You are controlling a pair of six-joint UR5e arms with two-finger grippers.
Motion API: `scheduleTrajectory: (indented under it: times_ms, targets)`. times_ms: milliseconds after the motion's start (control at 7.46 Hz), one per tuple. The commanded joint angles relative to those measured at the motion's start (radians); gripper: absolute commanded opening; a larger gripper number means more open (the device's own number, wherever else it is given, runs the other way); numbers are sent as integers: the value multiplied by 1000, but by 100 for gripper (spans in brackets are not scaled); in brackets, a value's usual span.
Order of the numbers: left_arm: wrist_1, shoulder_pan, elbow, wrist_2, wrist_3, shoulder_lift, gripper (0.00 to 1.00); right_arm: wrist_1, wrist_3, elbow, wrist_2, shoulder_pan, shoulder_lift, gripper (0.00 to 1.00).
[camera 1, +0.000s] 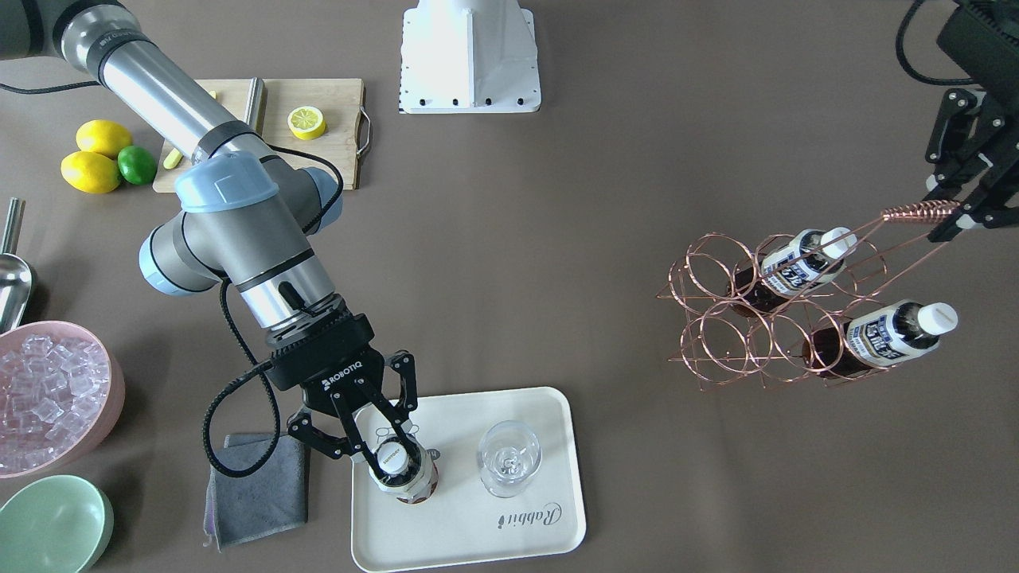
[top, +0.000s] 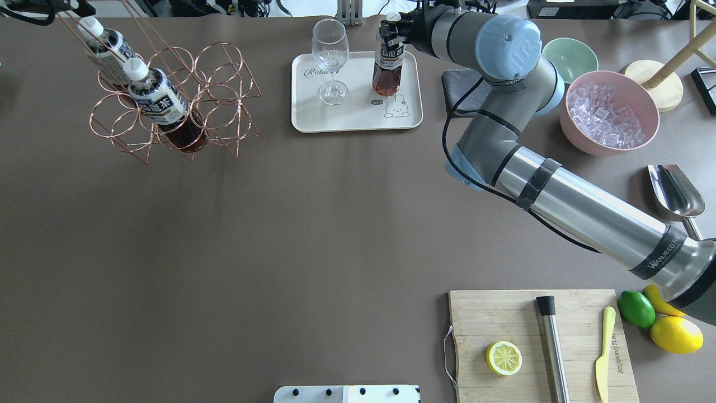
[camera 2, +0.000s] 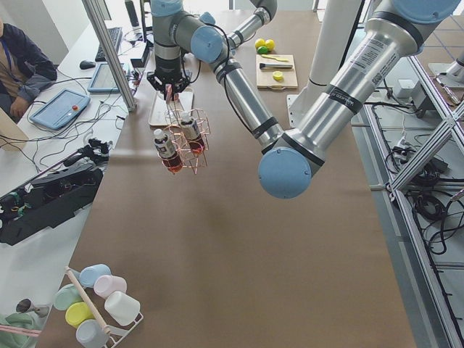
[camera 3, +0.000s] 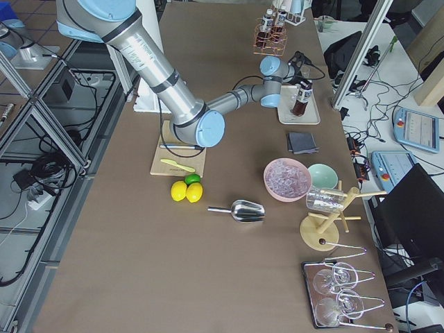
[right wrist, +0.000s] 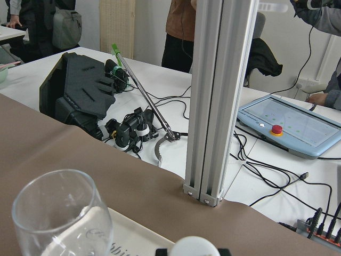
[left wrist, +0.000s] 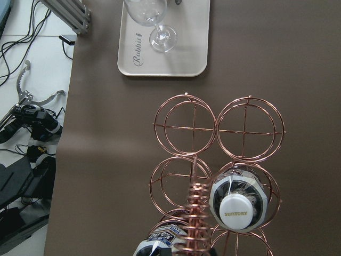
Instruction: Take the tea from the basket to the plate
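Currently, we find the right gripper [camera 1: 392, 447] with its jaws pinching the neck of the tea [camera 1: 418, 481] just under the white cap. The bottle stands upright on the plate [camera 1: 517, 533], just beside the stemmed glass [camera 1: 509, 458]. We note the left gripper [camera 1: 951, 213] with its jaws clamped on the coiled handle [camera 1: 915, 212] of the basket [camera 1: 716, 318], which is tilted towards that gripper — two more bottles [camera 1: 796, 263] sit in its ring cells.
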State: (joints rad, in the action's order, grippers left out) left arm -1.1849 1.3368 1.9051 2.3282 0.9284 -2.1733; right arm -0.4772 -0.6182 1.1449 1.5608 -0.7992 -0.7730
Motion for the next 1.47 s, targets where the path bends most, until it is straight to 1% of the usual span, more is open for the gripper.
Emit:
scheduleTrajectory:
  times_ms: [0,134,402,536,670,804,938,1072,1206,1340]
  targets:
    - [-1,89,-128,6,218,30,0,0,2,-1,-1,0,0,52]
    - [1,113,-165,6,272,38,0,2,2,1,-1,2,0,99]
    - [-8,142,-245,6,351,59,0,2,2,2,-1,2,-2,100]
    - [-12,151,-311,6,401,59,0,2,-3,9,-1,0,0,100]
    - [-56,156,-377,6,418,59,0,2,-6,15,5,-3,0,100]
    - [-118,169,-447,6,418,58,0,-3,-8,41,16,-11,0,100]
    - [-181,179,-509,6,418,58,0,-35,-8,73,69,-38,-3,100]
    - [-217,186,-544,2,420,58,0,-146,-15,169,162,-90,-27,100]
    - [-246,192,-572,-1,420,59,0,-260,-49,291,185,-127,-88,100]
    - [-274,193,-598,-3,420,59,0,-349,-84,400,186,-147,-173,100]
